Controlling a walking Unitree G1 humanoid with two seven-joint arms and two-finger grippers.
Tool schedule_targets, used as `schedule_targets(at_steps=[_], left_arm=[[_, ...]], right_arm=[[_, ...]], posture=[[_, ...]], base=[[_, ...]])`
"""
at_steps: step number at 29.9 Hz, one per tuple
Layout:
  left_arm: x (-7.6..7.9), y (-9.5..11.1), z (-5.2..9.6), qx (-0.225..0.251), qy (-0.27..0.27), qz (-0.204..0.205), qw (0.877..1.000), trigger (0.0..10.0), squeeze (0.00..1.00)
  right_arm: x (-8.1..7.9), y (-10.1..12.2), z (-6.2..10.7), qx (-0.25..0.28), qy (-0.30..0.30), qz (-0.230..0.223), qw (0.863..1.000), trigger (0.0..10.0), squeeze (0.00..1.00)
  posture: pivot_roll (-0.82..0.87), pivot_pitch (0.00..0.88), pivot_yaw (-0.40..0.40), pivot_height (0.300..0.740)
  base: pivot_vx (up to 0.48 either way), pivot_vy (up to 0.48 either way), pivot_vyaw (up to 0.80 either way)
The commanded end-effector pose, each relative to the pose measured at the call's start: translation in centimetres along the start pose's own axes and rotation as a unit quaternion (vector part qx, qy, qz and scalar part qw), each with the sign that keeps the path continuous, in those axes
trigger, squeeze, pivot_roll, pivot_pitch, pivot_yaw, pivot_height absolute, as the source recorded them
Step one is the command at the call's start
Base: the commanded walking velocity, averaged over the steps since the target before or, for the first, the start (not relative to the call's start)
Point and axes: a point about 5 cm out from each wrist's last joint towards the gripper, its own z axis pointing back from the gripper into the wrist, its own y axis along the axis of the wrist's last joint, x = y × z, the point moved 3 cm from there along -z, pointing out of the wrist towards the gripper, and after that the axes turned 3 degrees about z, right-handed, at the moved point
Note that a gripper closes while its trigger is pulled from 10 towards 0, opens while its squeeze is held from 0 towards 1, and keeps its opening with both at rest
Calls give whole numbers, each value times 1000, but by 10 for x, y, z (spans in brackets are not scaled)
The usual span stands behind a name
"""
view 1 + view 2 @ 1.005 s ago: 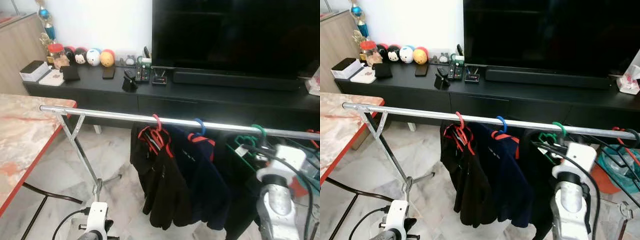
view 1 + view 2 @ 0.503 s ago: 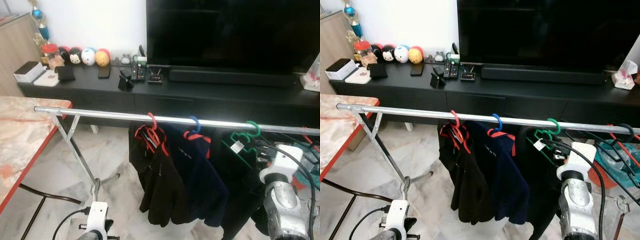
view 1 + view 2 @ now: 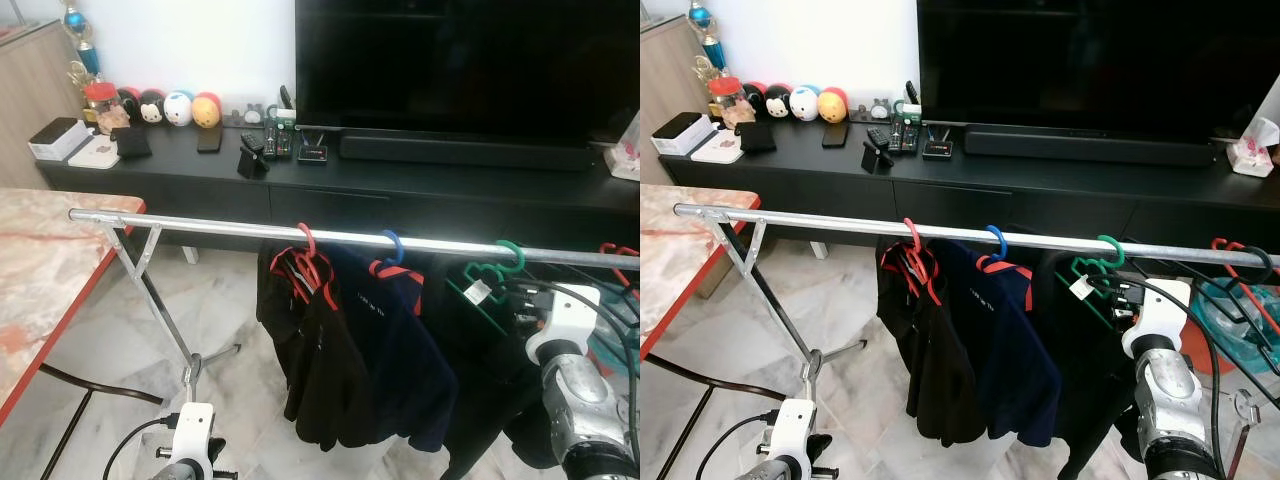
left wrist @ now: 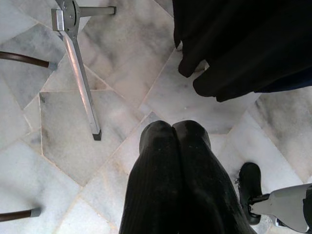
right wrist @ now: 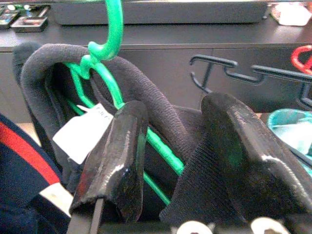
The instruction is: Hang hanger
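Green hanger: its hook point(image 3: 509, 256) sits over the clothes rail point(image 3: 220, 229), carrying a dark garment point(image 3: 1080, 350), third along after the red hanger point(image 3: 912, 238) and the blue hanger point(image 3: 995, 243).

Right gripper: seen from the right wrist, the right gripper point(image 5: 170, 161) has its two black fingers point(image 5: 119, 151) apart, straddling the green hanger's sloping arm point(image 5: 161, 146) and the garment's collar; I judge it is not clamped, though whether a pad touches the cloth I cannot tell.

Key relation: the hanger lies just ahead of and slightly above the fingers, its hook pointing up to the rail; its long axis looks set across the rail, like its neighbours'.

Nearer arm: the right arm point(image 3: 575, 400), standing just below the rail by the green hook; the left is well away.

Left gripper: hanging low over the marble floor point(image 4: 73, 126), its fingers point(image 4: 173, 161) pressed together on nothing, beside the rack's foot point(image 4: 78, 73).

What the views add: the head views show the hook over the rail and the hanger's place in the row; the right wrist view shows the finger gap and the white tag point(image 5: 83, 131).

Judgement: the hang looks all but done; drawing straight back should clear it without snagging the collar.
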Motion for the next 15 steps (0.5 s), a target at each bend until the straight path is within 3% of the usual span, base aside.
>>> schedule_targets(at_steps=[1,4,15], left_arm=[[-2,-3,1,-5,5,8,1000,10000,0],[-5,-3,1,-7,8,8,1000,10000,0],[-9,-5,2,-10,12,7,1000,10000,0]], right_arm=[[2,5,-3,9,13,-3,1000,10000,0],[-4,8,-5,17,46,-7,999,10000,0],[-8,17,-9,39,73,-13,996,10000,0]], posture=[[45,0,-7,740],[51,0,-6,740],[52,0,-6,740]], base=[[0,0,0],[0,0,0],[0,0,0]])
